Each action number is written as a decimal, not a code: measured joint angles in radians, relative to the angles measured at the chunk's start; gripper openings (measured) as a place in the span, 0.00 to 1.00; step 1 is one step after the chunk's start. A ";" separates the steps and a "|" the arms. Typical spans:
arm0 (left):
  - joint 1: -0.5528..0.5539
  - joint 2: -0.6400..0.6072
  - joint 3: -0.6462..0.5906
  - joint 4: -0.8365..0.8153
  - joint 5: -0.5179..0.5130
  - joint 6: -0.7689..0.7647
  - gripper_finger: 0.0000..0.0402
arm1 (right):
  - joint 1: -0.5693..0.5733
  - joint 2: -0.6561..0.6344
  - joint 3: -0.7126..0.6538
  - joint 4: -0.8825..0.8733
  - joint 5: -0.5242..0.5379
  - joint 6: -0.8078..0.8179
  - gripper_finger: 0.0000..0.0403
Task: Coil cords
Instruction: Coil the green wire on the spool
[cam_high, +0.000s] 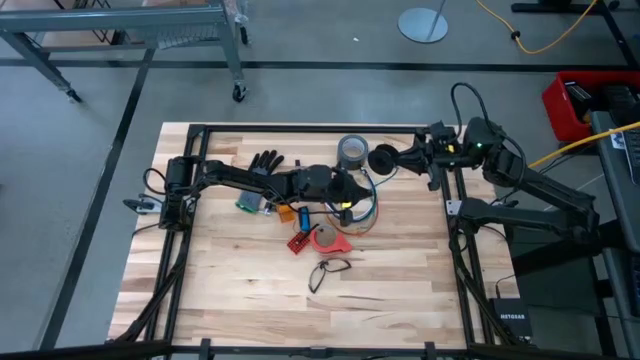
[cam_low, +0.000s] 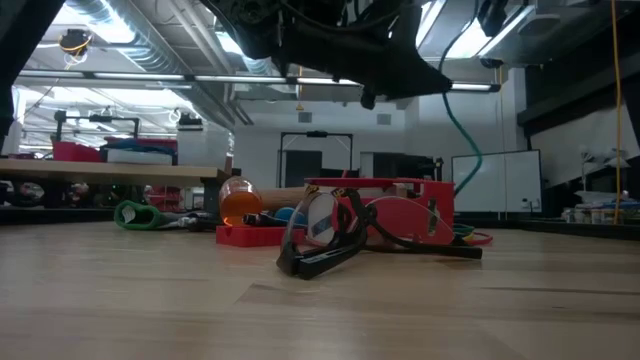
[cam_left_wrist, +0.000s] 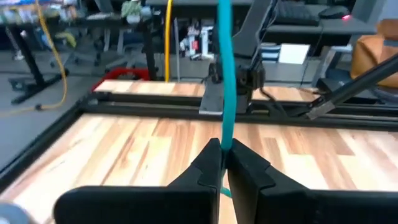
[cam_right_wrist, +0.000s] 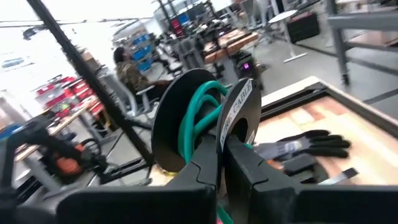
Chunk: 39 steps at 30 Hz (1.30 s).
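1. While the left gripper (cam_left_wrist: 222, 163) sits near the middle of the table, its fingers (cam_left_wrist: 205, 167) are pinched shut on a teal cord (cam_left_wrist: 224, 81).
2. That cord runs up from the fingertips toward 2 o'clock, short and slightly curved.
3. Over at 2 o'clock, the right gripper (cam_right_wrist: 222, 152) is shut on a black spool (cam_right_wrist: 205, 118) with teal cord wound on it.
4. I think the left arm is nearer the loose cords (cam_high: 362, 212).
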 joint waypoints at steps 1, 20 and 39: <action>0.001 0.000 0.000 -0.013 -0.009 -0.009 0.02 | 0.000 -0.007 0.000 -0.010 -0.018 0.000 0.03; 0.059 -0.003 0.000 -0.213 0.018 -0.238 0.00 | 0.000 -0.149 0.000 -0.577 0.007 -0.054 0.03; 0.175 -0.003 0.000 -0.151 0.168 -0.395 0.00 | 0.000 0.156 0.000 -0.683 0.184 -0.191 0.03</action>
